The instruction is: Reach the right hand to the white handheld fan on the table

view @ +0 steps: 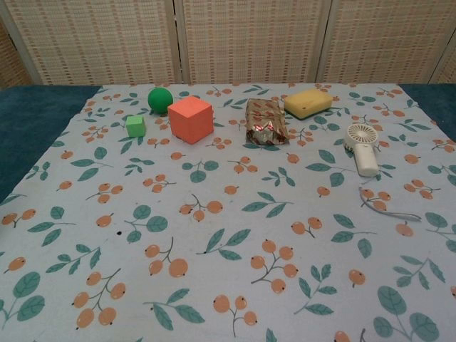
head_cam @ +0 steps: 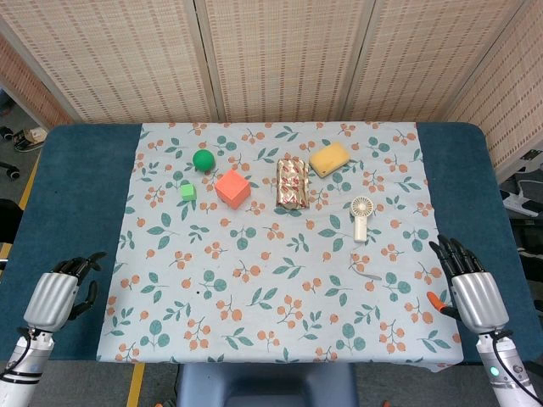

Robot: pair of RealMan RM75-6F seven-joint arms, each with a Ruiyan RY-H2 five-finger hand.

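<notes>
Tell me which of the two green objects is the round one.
The green ball, at the far-left end of the group, behind the orange cube. The other green object is a small light-green cube, flat-sided, nearer the robot and to the left of the orange cube.

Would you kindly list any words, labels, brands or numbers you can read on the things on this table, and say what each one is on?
No text can be read.
Shiny packet: a printed pattern shows, but it is too blurred to read as words.
Fan, sponge, orange cube, green cube, ball: no markings visible.
</notes>
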